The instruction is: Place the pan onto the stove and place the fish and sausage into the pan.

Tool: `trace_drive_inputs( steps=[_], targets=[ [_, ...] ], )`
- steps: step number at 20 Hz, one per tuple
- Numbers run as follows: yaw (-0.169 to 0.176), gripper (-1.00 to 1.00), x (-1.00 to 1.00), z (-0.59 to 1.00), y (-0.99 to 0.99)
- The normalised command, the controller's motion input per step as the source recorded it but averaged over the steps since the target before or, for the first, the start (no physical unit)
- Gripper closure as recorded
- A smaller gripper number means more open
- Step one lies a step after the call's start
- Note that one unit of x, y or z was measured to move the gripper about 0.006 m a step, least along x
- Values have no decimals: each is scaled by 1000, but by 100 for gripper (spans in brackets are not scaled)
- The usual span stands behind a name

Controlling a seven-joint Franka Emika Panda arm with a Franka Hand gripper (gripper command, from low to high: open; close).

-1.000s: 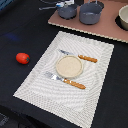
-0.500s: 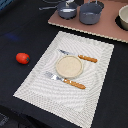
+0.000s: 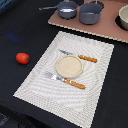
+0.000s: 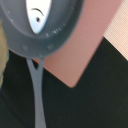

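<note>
The pan (image 3: pixel 66 9) is seen on the stove (image 3: pixel 107 29) with its thin handle overhanging the edge, the fish (image 4: pixel 35 19) lying inside it (shown in the wrist view). The sausage (image 3: pixel 22 58) is left on the dark table (image 3: pixel 15 30), well apart, beside the striped placemat (image 3: pixel 95 75). The gripper's jaws cannot be told

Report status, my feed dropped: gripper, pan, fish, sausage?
Gripper not visible. Pan on stove, fish inside. Sausage out on the table. Nothing blocking.
</note>
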Motion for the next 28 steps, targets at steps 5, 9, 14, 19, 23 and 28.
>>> trace_drive_inputs(
  steps=[5, 9, 14, 19, 23, 28],
  targets=[
    [0, -100, 91, 211, -987],
    [0, -100, 35, 89, -998],
    [-2, -100, 1, 13, -983],
    [-34, -100, -27, -50, -898],
    [-66, -100, -62, -101, -814],
    [-125, -100, -120, -130, -664]
  ],
)
